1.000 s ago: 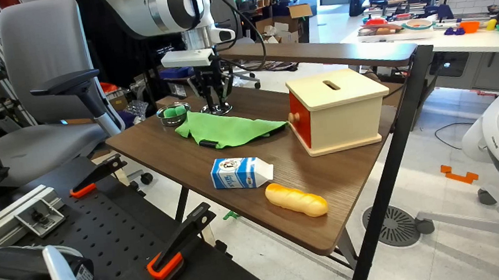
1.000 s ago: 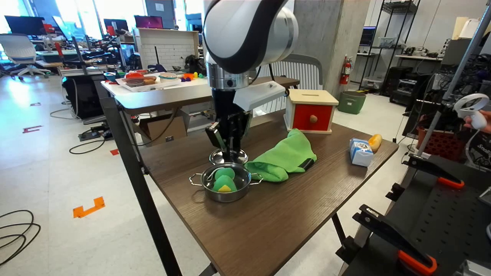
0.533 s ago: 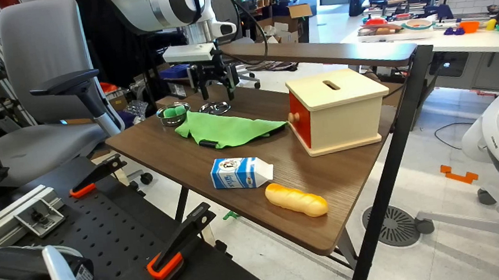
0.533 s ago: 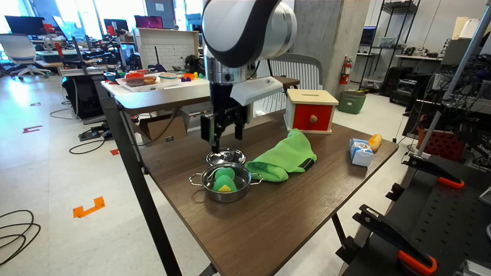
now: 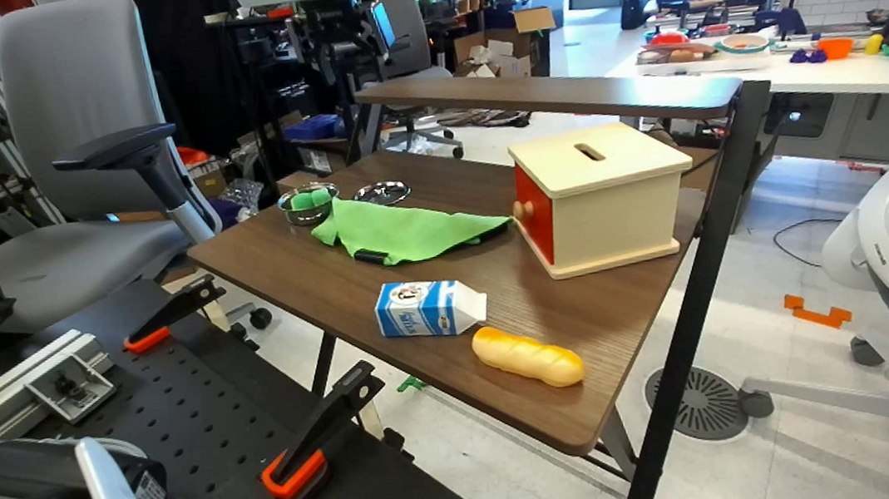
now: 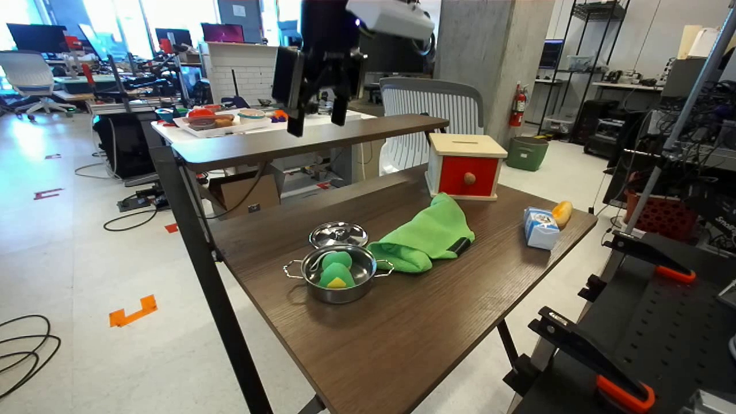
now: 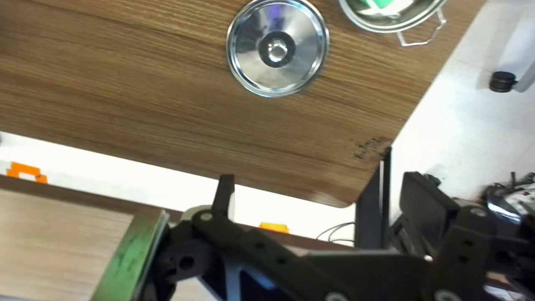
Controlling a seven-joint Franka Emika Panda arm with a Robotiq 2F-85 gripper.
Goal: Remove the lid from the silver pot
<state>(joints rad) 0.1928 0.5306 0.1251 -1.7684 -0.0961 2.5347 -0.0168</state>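
Silver knobbed lid [image 6: 338, 236] flat on table [image 6: 414, 322], well below spread tool [image 6: 317, 122] pinching nothing, just beside uncovered two-handled pot [image 6: 339, 295]. Judged: removal step done, lid fully off. Next: probably just withdraw clear, disturbing neither.

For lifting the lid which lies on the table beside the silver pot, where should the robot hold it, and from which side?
I would grip the small knob at the middle of the lid, coming straight down from above with the open claw around it. The lid lies flat on the table, knob up, so its low rim probably offers little to pinch.
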